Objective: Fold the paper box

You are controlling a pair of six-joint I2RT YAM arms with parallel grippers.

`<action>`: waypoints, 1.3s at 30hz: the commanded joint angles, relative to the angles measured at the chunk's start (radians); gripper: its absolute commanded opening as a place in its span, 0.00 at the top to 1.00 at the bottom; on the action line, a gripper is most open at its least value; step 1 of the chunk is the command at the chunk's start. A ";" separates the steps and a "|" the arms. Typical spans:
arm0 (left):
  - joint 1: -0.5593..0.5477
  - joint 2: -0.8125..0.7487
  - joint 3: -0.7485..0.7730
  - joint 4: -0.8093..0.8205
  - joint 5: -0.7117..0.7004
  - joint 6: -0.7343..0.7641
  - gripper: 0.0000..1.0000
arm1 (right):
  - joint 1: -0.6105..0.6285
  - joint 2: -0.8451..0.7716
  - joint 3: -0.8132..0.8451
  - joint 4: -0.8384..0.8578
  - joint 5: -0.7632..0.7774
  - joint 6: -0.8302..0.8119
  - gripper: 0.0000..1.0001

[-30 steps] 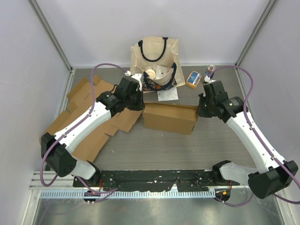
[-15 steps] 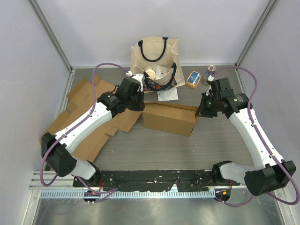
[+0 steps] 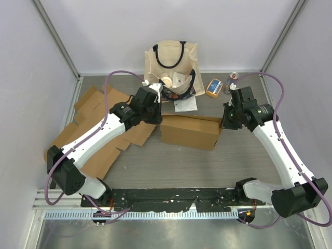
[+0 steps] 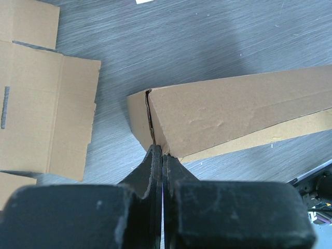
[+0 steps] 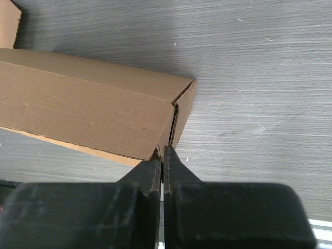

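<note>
The paper box [image 3: 189, 132] is a long brown cardboard carton lying across the middle of the table, its body squared up. My left gripper [image 3: 157, 118] is at its left end, shut. In the left wrist view the closed tips [image 4: 158, 149] touch the end corner of the box [image 4: 233, 109], by a narrow seam there. My right gripper [image 3: 224, 123] is at the right end, also shut. Its tips [image 5: 162, 150] meet the corner of the box [image 5: 83, 111], next to a slightly gaping end flap. Each gripper holds the box's cardboard between its fingers.
Flat cardboard blanks [image 3: 98, 129] are spread over the left side of the table, one showing in the left wrist view [image 4: 46, 114]. A canvas tote bag [image 3: 171, 67] stands at the back, with a white paper [image 3: 185, 105], a small yellow packet [image 3: 214, 87] and a can [image 3: 232, 79] nearby.
The right wrist has swung a little outward and back while staying at the box's right end. The left gripper and the box have shifted slightly to the right.
</note>
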 commanded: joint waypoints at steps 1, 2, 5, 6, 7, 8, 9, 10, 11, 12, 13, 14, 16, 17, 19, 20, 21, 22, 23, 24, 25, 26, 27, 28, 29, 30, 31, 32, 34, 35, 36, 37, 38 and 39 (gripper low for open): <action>-0.002 0.023 -0.019 -0.090 0.019 -0.006 1.00 | 0.013 -0.013 -0.051 -0.057 0.109 0.068 0.99; -0.002 0.021 -0.017 -0.090 0.020 -0.009 1.00 | 0.021 -0.028 -0.057 -0.034 0.115 0.077 0.99; -0.002 0.011 -0.032 -0.075 0.026 -0.029 1.00 | 0.035 -0.094 -0.109 0.041 0.177 0.121 0.99; -0.005 0.005 -0.043 -0.066 0.023 -0.035 1.00 | 0.045 -0.125 -0.168 0.079 0.210 0.129 0.99; -0.007 -0.002 -0.072 -0.039 0.017 -0.044 1.00 | 0.050 -0.168 -0.210 0.130 0.211 0.131 0.99; -0.011 -0.020 -0.089 -0.023 0.011 -0.059 1.00 | 0.055 -0.206 -0.256 0.244 0.215 0.122 0.99; -0.017 -0.034 -0.109 0.000 0.003 -0.069 1.00 | 0.058 -0.282 -0.337 0.293 0.227 0.116 0.99; -0.022 -0.048 -0.158 0.055 -0.026 -0.076 1.00 | 0.058 -0.316 -0.380 0.345 0.247 0.105 0.99; -0.027 -0.078 -0.184 0.084 -0.036 -0.098 1.00 | 0.059 -0.347 -0.447 0.444 0.254 0.096 0.99; -0.028 -0.091 -0.227 0.130 -0.046 -0.105 1.00 | 0.062 -0.399 -0.477 0.481 0.257 0.094 0.99; -0.028 -0.101 -0.241 0.141 -0.069 -0.115 1.00 | 0.067 -0.421 -0.506 0.564 0.249 0.093 0.99; -0.031 -0.120 -0.253 0.149 -0.087 -0.124 1.00 | 0.070 -0.441 -0.553 0.592 0.249 0.100 0.99; -0.034 -0.137 -0.287 0.176 -0.110 -0.127 1.00 | 0.071 -0.450 -0.554 0.580 0.209 0.096 0.92; -0.034 -0.138 -0.293 0.183 -0.134 -0.127 1.00 | 0.070 -0.446 -0.530 0.539 0.192 0.094 0.85; -0.034 -0.126 -0.287 0.167 -0.144 -0.116 1.00 | 0.070 -0.414 -0.398 0.344 0.137 0.119 0.48; -0.034 -0.118 -0.280 0.158 -0.142 -0.116 1.00 | 0.071 -0.397 -0.286 0.251 0.058 0.120 0.40; -0.034 -0.109 -0.273 0.146 -0.141 -0.116 1.00 | 0.070 -0.375 -0.234 0.161 0.027 0.102 0.33; -0.034 -0.104 -0.272 0.149 -0.138 -0.118 1.00 | 0.070 -0.361 -0.194 0.021 -0.019 0.090 0.30; -0.034 -0.103 -0.270 0.147 -0.126 -0.119 1.00 | 0.070 -0.357 -0.125 -0.035 -0.057 0.080 0.27; -0.036 -0.100 -0.267 0.147 -0.121 -0.119 1.00 | 0.070 -0.354 -0.092 -0.081 -0.058 0.079 0.23; -0.036 -0.098 -0.266 0.147 -0.121 -0.122 1.00 | 0.070 -0.348 -0.059 -0.144 -0.037 0.115 0.21; -0.036 -0.098 -0.264 0.147 -0.121 -0.122 1.00 | 0.068 -0.328 -0.002 -0.158 -0.006 0.152 0.19; -0.036 -0.100 -0.264 0.147 -0.122 -0.122 1.00 | 0.065 -0.315 0.023 -0.161 0.085 0.187 0.12; -0.036 -0.101 -0.266 0.147 -0.127 -0.122 1.00 | 0.061 -0.300 0.040 -0.129 0.115 0.270 0.08; -0.036 -0.101 -0.267 0.147 -0.130 -0.124 1.00 | 0.049 -0.276 0.043 -0.092 0.122 0.307 0.06; -0.036 -0.100 -0.269 0.149 -0.132 -0.124 1.00 | 0.039 -0.260 0.035 -0.057 0.094 0.345 0.06; -0.034 -0.098 -0.267 0.144 -0.130 -0.126 1.00 | 0.033 -0.252 0.017 0.018 0.076 0.396 0.06; -0.037 -0.098 -0.266 0.143 -0.132 -0.126 1.00 | 0.027 -0.246 -0.023 0.059 0.056 0.455 0.06; -0.037 -0.101 -0.272 0.140 -0.141 -0.130 1.00 | 0.004 -0.228 -0.049 0.153 0.068 0.496 0.07; -0.037 -0.100 -0.275 0.143 -0.139 -0.132 1.00 | -0.004 -0.223 -0.072 0.176 0.080 0.511 0.07; -0.037 -0.097 -0.270 0.143 -0.136 -0.133 1.00 | -0.019 -0.226 -0.092 0.204 0.086 0.519 0.08; -0.037 -0.095 -0.270 0.141 -0.133 -0.133 1.00 | -0.028 -0.232 -0.119 0.269 0.071 0.527 0.09; -0.039 -0.097 -0.267 0.140 -0.133 -0.133 1.00 | -0.036 -0.234 -0.170 0.293 0.057 0.549 0.12; -0.040 -0.098 -0.267 0.141 -0.133 -0.133 1.00 | -0.045 -0.242 -0.195 0.319 0.050 0.557 0.13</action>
